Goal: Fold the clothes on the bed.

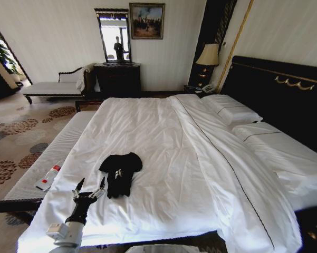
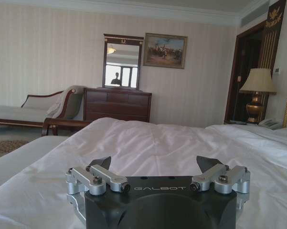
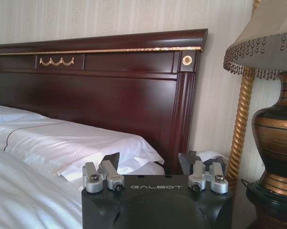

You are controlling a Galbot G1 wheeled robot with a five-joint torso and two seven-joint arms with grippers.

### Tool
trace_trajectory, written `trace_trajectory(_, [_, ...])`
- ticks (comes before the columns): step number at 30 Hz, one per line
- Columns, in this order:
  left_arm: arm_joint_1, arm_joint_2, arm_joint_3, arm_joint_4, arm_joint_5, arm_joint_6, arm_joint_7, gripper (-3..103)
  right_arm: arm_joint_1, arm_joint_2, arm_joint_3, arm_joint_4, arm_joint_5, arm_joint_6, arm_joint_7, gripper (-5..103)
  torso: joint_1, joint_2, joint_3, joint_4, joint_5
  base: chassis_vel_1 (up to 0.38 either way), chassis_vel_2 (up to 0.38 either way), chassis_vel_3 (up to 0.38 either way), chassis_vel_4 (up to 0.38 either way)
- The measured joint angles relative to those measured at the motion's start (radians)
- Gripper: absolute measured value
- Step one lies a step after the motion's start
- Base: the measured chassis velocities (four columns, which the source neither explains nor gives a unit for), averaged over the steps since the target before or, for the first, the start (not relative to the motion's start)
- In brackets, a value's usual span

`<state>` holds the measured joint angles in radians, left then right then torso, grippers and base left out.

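Shirt (image 1: pixel 120 173) lies roughly flat, unfolded, near the bed's (image 1: pixel 163 158) foot edge; left gripper (image 1: pixel 89 191), jaws apart, hovers beside it; right gripper (image 3: pixel 155 164), jaws apart, near the headboard (image 3: pixel 110 86); folding apparently not begun

"GALBOT" on both tool bodies, left (image 2: pixel 160 188) (and right (image 3: pixel 157 187)).

The T-shirt (image 1: pixel 120 174) is matt black cloth, limp and creased, near the foot edge of the bed (image 1: pixel 163 153), whose white sheets look smooth with soft wrinkles. The headboard (image 3: pixel 110 90) is dark glossy wood with gilt trim. The left gripper (image 2: pixel 157 167) shows brushed metal links on matt black plastic.
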<state>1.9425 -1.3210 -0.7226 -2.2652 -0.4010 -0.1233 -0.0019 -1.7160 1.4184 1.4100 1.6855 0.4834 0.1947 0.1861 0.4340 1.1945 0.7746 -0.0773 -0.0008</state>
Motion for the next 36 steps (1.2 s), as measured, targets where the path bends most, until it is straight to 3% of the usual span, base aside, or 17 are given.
trace_trajectory(2, [0.002, 0.000, 0.000, -0.001, 0.000, 0.000, -0.002, 101, -0.002, 0.008, -0.003, 0.008, 0.000, 0.001, -0.008, 78, 0.000, 0.000, 0.000, 0.0001, 0.0001, 0.000, 0.000, 0.000, 0.000])
trace_trajectory(4, [0.003, 0.000, 0.000, -0.001, 0.000, 0.000, -0.004, 100, 0.001, 0.009, -0.004, 0.008, 0.000, 0.001, -0.010, 78, 0.000, 0.000, 0.000, 0.0000, 0.0001, 0.000, 0.000, 0.000, 0.000])
trace_trajectory(5, [0.004, 0.000, 0.000, -0.002, 0.000, 0.000, -0.005, 98, 0.003, 0.009, -0.005, 0.008, 0.001, 0.001, -0.011, 88, 0.000, 0.000, 0.000, 0.0004, 0.0000, 0.000, 0.000, 0.000, 0.000])
trace_trajectory(7, [0.005, 0.002, -0.004, -0.002, 0.000, 0.000, -0.007, 100, 0.001, 0.010, -0.010, 0.012, 0.003, 0.006, -0.013, 97, 0.000, 0.000, 0.000, 0.0004, 0.0002, 0.000, 0.000, 0.000, 0.000])
trace_trajectory(13, [0.007, 0.000, -0.005, -0.002, 0.000, 0.000, -0.007, 100, -0.011, 0.024, -0.034, 0.032, -0.010, 0.081, -0.053, 100, 0.000, 0.000, 0.000, 0.0004, 0.0001, 0.000, 0.000, 0.000, 0.000])
trace_trajectory(18, [0.009, -0.001, 0.007, -0.002, 0.009, 0.001, -0.008, 100, -0.046, 0.088, -0.100, 0.109, -0.099, 0.126, -0.113, 100, 0.000, 0.000, 0.000, 0.0003, 0.0001, 0.000, 0.000, 0.000, 0.000])
trace_trajectory(26, [0.015, -0.002, 0.003, -0.005, 0.011, 0.001, -0.008, 100, -0.078, 0.162, -0.179, 0.194, -0.169, 0.153, -0.130, 100, 0.000, 0.000, 0.000, 0.0004, -0.0001, 0.000, 0.000, 0.000, 0.000])
trace_trajectory(36, [0.014, 0.001, 0.003, -0.004, 0.010, 0.001, -0.008, 100, -0.085, 0.170, -0.176, 0.190, -0.166, 0.165, -0.131, 100, 0.000, 0.000, 0.000, 0.0004, 0.0001, 0.080, 0.074, -0.080, -0.078])
